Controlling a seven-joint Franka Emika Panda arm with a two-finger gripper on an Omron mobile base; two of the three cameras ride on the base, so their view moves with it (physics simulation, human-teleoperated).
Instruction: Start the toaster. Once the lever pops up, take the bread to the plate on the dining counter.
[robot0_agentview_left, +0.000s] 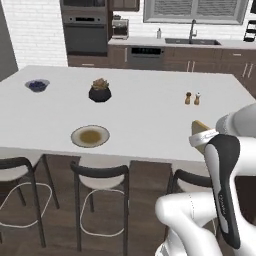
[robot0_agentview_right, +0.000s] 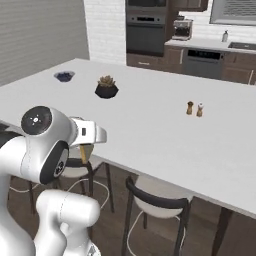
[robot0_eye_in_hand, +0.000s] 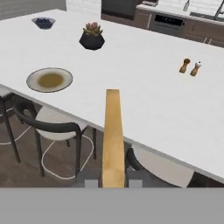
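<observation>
Hand view: the bread (robot0_eye_in_hand: 113, 140) is pinched edge-on in the nearly closed gripper (robot0_eye_in_hand: 113, 181), short of the plate (robot0_eye_in_hand: 49, 80). If released early, it could be dropped beside the plate or off the dining counter (robot0_eye_in_hand: 144, 87).

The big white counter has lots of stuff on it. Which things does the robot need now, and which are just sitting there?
Needed:
- bread, held edge-on in the gripper
- plate
- dining counter

Just sitting there:
- bowl of berries
- potted plant
- two shakers
- stools

My arm is raised and bent, and my fingers (robot0_eye_in_hand: 94, 179) are clamped on the bread (robot0_eye_in_hand: 113, 140), held edge-on.
</observation>
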